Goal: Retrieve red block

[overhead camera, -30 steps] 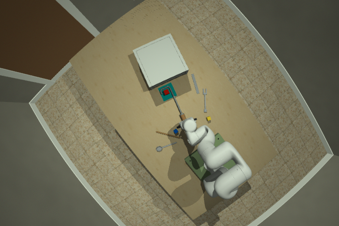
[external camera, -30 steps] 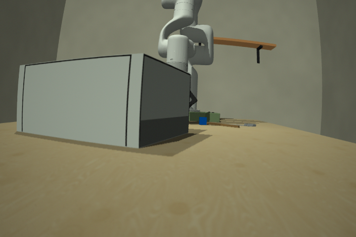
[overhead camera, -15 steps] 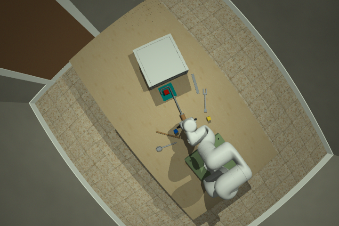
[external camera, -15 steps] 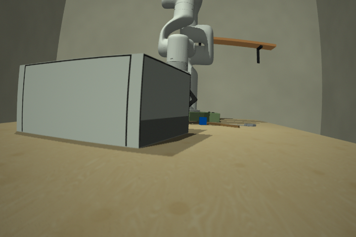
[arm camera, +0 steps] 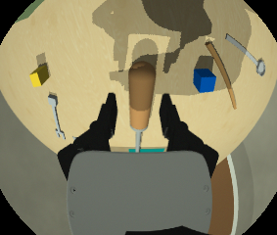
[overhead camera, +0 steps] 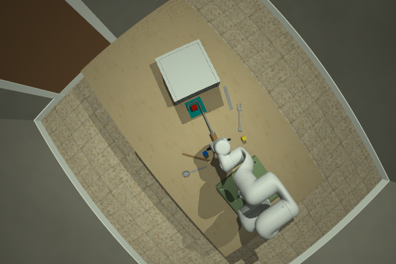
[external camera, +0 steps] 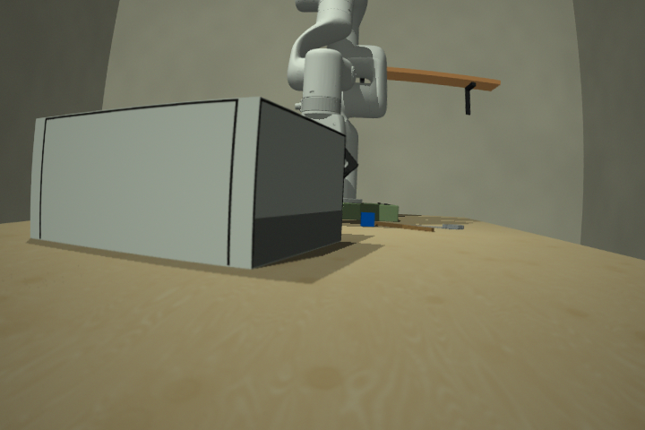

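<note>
The red block [overhead camera: 194,107] lies on the teal square [overhead camera: 189,114] just in front of the white cabinet [overhead camera: 187,70], inside the square's edges as seen from above. The grey hook end [overhead camera: 190,104] of a long tool curls around the block. The tool's wooden handle [overhead camera: 213,136] lies on the table. In the wrist view the handle [arm camera: 141,94] sits between my gripper's [arm camera: 138,117] fingers with a gap on each side. The gripper is open, low over the handle. In the side view the cabinet [external camera: 181,182] hides the block and the square.
A yellow cube [overhead camera: 243,138], a fork-like tool [overhead camera: 239,116] and a grey bar [overhead camera: 227,97] lie to the right of the tool. A blue cube [overhead camera: 205,153], a wooden stick [overhead camera: 195,157] and a spoon [overhead camera: 192,171] lie to its left.
</note>
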Available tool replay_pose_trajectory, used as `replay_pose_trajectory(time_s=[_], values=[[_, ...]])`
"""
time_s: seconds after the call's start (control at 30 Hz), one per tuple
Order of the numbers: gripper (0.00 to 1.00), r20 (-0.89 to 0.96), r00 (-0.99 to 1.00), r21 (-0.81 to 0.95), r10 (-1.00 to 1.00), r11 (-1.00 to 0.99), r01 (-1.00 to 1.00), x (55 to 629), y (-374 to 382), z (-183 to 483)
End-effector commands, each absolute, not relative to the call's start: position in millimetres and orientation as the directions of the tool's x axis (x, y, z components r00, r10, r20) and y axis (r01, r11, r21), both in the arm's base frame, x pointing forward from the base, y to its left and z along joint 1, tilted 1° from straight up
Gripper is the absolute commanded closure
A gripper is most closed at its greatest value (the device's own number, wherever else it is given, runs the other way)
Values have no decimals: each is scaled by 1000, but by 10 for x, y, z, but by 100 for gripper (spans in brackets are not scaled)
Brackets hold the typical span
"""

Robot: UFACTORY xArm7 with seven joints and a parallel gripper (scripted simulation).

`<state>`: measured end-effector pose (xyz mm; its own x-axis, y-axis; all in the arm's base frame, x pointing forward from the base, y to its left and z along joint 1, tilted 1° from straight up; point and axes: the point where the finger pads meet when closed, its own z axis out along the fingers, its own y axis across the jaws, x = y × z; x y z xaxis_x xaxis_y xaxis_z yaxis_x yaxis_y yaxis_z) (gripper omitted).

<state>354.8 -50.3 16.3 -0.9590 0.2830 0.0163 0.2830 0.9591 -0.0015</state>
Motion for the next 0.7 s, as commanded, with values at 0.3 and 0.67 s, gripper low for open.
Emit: replay_pose_trajectory(time_s=[0.3, 0.67], values=[[41, 13, -959, -1, 283, 959, 283, 3569, -507, 763], [41, 13, -959, -1, 283, 959, 283, 3575, -508, 1249]])
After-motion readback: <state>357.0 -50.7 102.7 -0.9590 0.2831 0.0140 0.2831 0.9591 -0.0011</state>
